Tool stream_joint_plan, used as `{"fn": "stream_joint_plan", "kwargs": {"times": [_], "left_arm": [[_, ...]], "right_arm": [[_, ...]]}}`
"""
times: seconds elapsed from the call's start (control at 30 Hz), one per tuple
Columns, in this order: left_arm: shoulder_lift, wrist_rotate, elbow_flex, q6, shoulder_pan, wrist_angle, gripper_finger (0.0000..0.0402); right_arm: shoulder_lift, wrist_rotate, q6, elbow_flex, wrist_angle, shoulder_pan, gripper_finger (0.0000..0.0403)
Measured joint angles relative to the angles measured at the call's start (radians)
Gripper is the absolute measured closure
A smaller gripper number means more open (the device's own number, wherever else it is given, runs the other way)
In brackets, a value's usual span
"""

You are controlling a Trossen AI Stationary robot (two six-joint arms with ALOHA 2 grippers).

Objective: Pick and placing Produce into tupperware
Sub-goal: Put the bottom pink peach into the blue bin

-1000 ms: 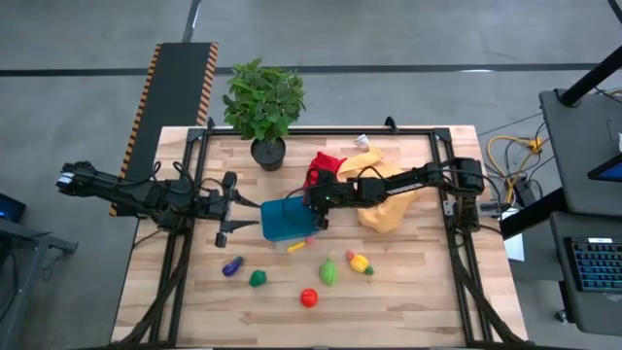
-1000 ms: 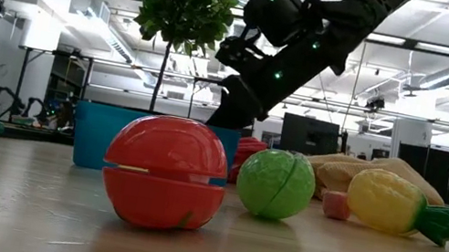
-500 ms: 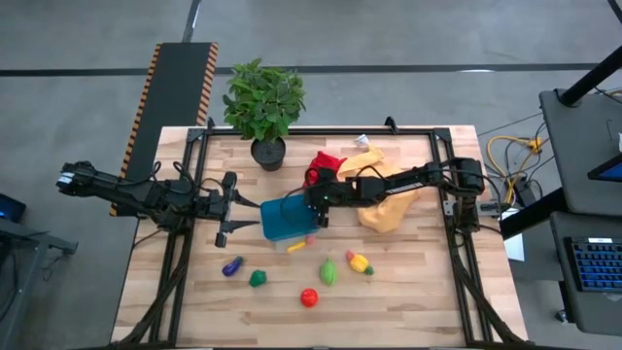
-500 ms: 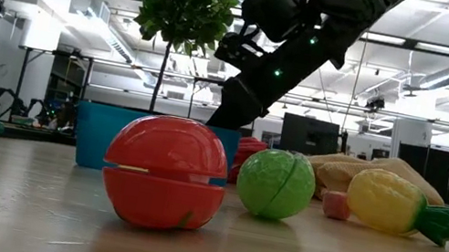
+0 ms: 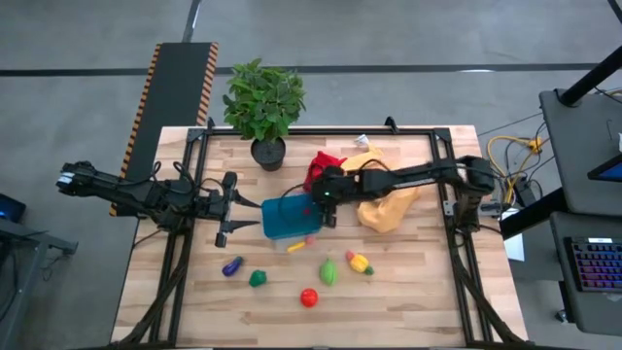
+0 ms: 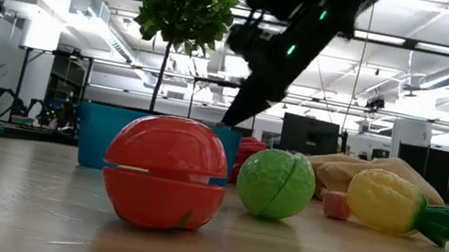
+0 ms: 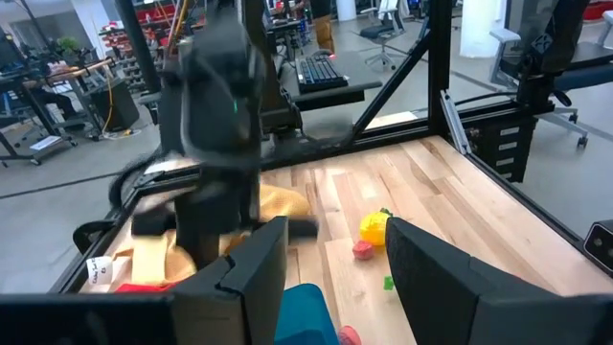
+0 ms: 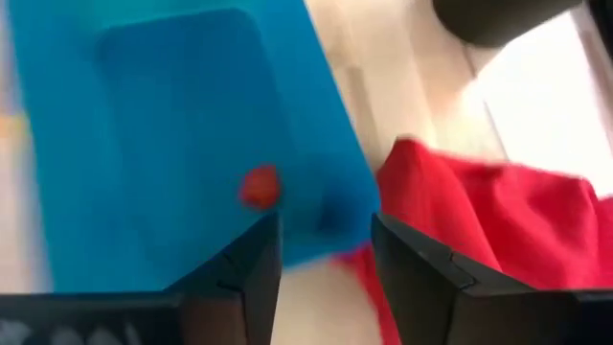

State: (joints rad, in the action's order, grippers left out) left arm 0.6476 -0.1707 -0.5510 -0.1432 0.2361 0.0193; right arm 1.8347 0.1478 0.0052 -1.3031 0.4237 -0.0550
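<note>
The teal-blue tupperware (image 5: 287,220) sits mid-table and shows in the low view as tupperware (image 6: 99,134). In the right wrist view a small red piece (image 8: 259,186) lies on the tupperware's floor (image 8: 172,115). My right gripper (image 5: 322,198) hovers open over its right far corner, with nothing between the fingers (image 8: 324,251). My left gripper (image 5: 229,210) waits open just left of the container. On the table near it lie a purple eggplant (image 5: 231,265), green pepper (image 5: 258,279), red tomato (image 5: 309,297), green fruit (image 5: 329,271) and yellow piece (image 5: 359,262).
A potted plant (image 5: 264,102) stands at the far edge. A red cloth (image 5: 325,163) and a yellow cloth (image 5: 389,204) lie right of the tupperware, under my right arm. A small pink piece (image 5: 297,246) lies just near the container. Bare wood shows along the near edge.
My right gripper has risen from over the tupperware and drawn a little toward the table's right and far side, still moving in the last frames. The left arm and the produce on the table have kept still.
</note>
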Motion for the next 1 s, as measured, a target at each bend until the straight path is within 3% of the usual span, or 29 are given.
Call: {"fn": "stream_joint_plan", "kwargs": {"times": [0.17,0.37,0.57,0.77,1.0], "left_arm": [[0.000,0.000,0.000,0.000,0.000,0.001,0.0237],[0.000,-0.003,0.000,-0.024,0.000,0.007,0.0237],[0.000,-0.003,0.001,-0.024,0.000,0.006,0.0237],[0.001,-0.003,0.001,-0.025,0.000,0.005,0.0237],[0.001,-0.003,0.001,-0.027,0.000,0.003,0.0237]], "right_arm": [[-0.145,-0.016,0.069,0.000,0.136,0.050,0.0263],[-0.304,-0.017,0.117,0.003,0.174,0.127,0.0271],[-0.357,-0.020,0.098,0.008,0.172,0.210,0.0262],[-0.324,-0.043,0.135,0.010,0.217,0.251,0.0200],[-0.267,-0.046,0.306,0.011,0.369,0.256,0.0122]]}}
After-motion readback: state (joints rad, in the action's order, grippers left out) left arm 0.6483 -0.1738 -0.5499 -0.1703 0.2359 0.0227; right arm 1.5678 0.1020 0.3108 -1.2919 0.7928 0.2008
